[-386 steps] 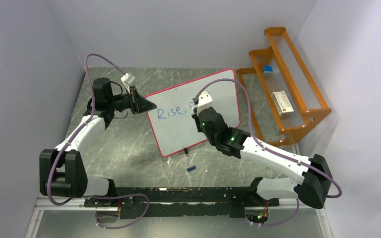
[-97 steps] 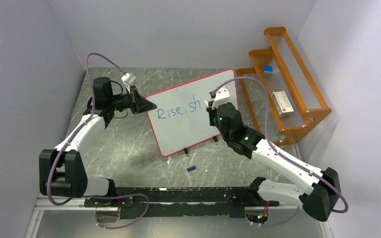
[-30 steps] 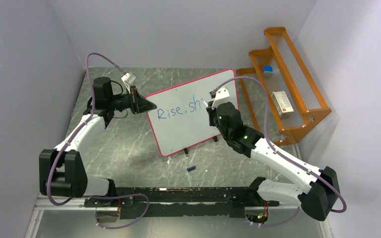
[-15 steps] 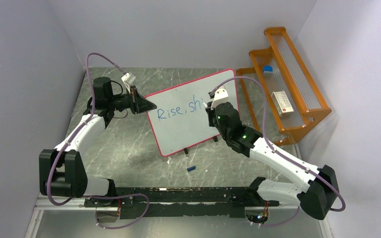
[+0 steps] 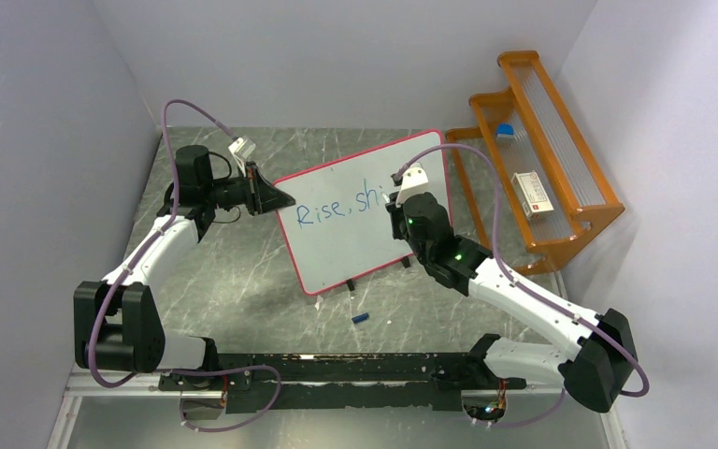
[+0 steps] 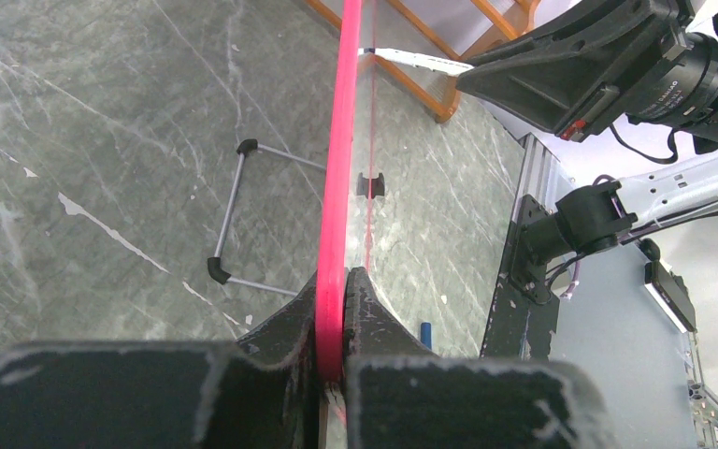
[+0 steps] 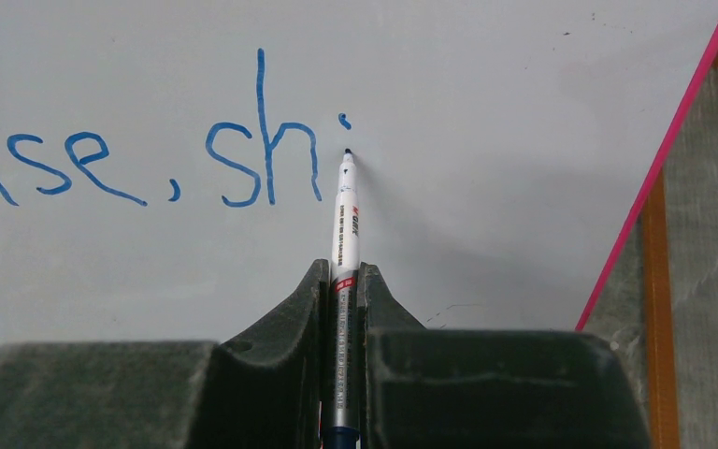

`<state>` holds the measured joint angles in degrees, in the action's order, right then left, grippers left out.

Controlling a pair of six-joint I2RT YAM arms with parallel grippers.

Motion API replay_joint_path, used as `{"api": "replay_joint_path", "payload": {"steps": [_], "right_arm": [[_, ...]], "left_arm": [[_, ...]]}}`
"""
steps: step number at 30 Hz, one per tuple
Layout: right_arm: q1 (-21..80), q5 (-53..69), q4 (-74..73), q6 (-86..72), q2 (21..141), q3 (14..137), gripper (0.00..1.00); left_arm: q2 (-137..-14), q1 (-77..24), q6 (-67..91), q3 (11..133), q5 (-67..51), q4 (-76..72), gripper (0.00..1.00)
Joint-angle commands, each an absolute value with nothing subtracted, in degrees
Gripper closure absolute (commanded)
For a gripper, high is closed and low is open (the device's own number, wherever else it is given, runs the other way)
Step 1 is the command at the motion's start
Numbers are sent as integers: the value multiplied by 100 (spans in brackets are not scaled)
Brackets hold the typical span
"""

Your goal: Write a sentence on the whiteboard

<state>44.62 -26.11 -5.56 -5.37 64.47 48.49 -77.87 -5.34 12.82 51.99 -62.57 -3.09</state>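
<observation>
The whiteboard (image 5: 337, 248) stands tilted mid-table, white with a pink-red frame (image 6: 343, 140). My left gripper (image 5: 276, 198) (image 6: 334, 281) is shut on the board's left edge, the frame pinched between its jaws. My right gripper (image 5: 394, 202) (image 7: 341, 271) is shut on a white marker (image 7: 346, 215). The marker's dark tip rests on the board surface (image 7: 524, 112). The sentence (image 5: 337, 208) in blue reads "Rise, sh" (image 7: 150, 159), with a small dot just above the tip.
An orange tiered rack (image 5: 561, 220) stands at the right, holding a white box (image 5: 531, 194) and a small blue item (image 5: 505, 131). A blue cap (image 5: 362, 319) lies on the marble table in front of the board. The board's wire stand (image 6: 229, 215) rests behind it.
The right gripper has edged slightly to the right along the board with the marker. Since the oldest frame the writing has grown from "Rise," by "sh" and a dot. The left arm is still.
</observation>
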Motion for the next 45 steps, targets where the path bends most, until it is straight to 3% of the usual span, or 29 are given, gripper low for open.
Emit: {"api": "replay_joint_path", "payload": {"steps": [1,22,45], "right_arm": [[4422,-2575,-670,-582,6419,4854,100],[4421,-2484,-1066,-789,6281,4699,100],[4364,-2822,-386,-397,6357,5017,100]], "left_arm": [[-7989,-686,677,5089,-5746,237,95],[-7991,-686,668,5093,-5732,254,95],[-8005,-686,646,5106,-5723,273,95]]}}
